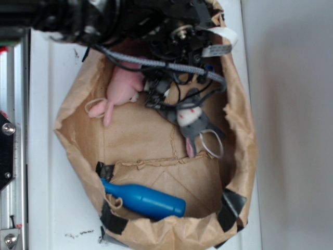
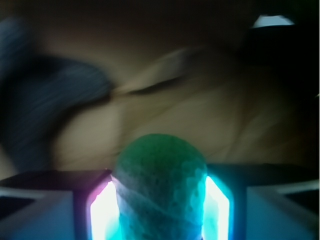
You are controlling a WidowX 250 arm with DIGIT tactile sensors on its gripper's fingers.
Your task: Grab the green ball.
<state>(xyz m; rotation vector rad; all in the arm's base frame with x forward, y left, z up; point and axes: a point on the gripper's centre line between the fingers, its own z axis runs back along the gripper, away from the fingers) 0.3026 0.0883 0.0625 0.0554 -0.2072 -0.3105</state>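
Between the two glowing inner faces of the jaws, at the bottom of the wrist view, sits the small mint-green round ball with a dimpled, bumpy surface (image 2: 160,192). The gripper (image 2: 160,210) has closed to the ball's width, its pads (image 2: 104,212) pressed against both sides. Left of the ball lies a dark blurred shape that cannot be identified; behind it is creased brown paper.

From the exterior view, the ball is hidden. A pink plush animal (image 1: 124,89) lies upper left inside the open brown paper bag (image 1: 242,151) on the white desk (image 1: 52,67). The black robot arm (image 1: 156,23) reaches down from the top with cables. A grey and white plush toy (image 1: 191,121) lies right of centre, and a blue plastic bottle (image 1: 145,200) rests low.
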